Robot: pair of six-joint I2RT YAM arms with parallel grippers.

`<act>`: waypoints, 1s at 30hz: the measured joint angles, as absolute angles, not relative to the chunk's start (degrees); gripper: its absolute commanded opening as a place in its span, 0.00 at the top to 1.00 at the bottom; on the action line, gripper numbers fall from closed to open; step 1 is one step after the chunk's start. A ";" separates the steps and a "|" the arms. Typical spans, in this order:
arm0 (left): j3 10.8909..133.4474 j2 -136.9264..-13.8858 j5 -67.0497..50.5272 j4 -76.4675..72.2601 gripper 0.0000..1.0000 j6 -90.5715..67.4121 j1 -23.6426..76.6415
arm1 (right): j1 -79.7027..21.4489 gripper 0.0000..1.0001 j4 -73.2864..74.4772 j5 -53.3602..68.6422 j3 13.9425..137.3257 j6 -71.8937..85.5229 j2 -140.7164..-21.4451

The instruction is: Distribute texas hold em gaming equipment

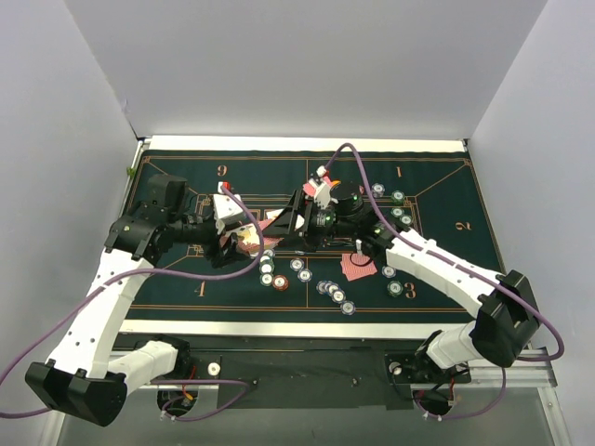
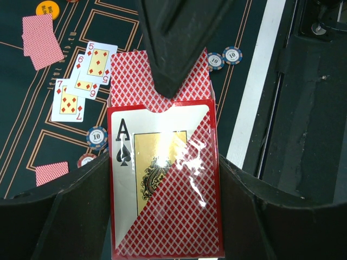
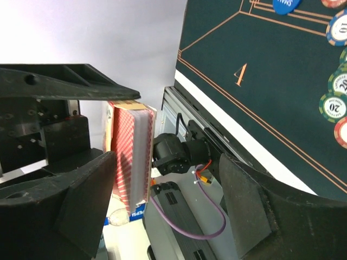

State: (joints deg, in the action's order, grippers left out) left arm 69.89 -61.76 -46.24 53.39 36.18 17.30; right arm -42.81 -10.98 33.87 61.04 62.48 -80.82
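Grips deck (image 2: 162, 184) in left tool (image 2: 165, 216) over surface (image 1: 307, 327) near 9 o'clock; holds right tool (image 3: 167, 160) wide at its 12 o'clock edge — risks pulling several at once, or spilling them, by closing too deep.

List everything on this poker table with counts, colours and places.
mat: one, dark green, tabletop
card box: one, red, held above mat
face-up cards: three, red diamonds, mid-mat
face-down cards: several, red-backed, scattered groups
chips: over a dozen, mixed colours, scattered
orange disc: one, orange, by face-down cards
blue disc: one, blue, near chips
left end effector: one, black, shut on card box
right end effector: one, black, open at box's top
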 measured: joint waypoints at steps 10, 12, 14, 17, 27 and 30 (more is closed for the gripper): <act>70.32 -62.70 -46.19 53.45 0.60 36.01 17.54 | -43.55 0.53 -14.26 33.63 58.61 64.27 -80.53; 70.32 -62.70 -46.15 53.45 0.60 35.99 17.54 | -43.44 0.57 -15.68 33.65 57.74 65.21 -80.01; 70.32 -62.70 -46.11 53.41 0.60 35.99 17.54 | -42.96 0.58 -16.97 33.74 56.95 66.35 -79.44; 70.32 -62.70 -46.11 53.41 0.60 35.90 17.54 | -42.04 0.59 -18.31 33.93 55.75 67.55 -78.83; 70.35 -62.70 -46.15 53.34 0.60 35.14 17.56 | -39.66 0.69 -18.59 33.87 54.11 68.27 -76.42; 70.37 -62.70 -46.22 53.34 0.60 35.14 17.54 | -39.40 0.74 -18.50 33.85 54.11 68.58 -76.07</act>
State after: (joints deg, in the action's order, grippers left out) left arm 70.37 -62.70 -46.22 53.34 35.14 17.54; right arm -39.40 -18.50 33.85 54.11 68.58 -76.07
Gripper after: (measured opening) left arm 0.752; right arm 0.300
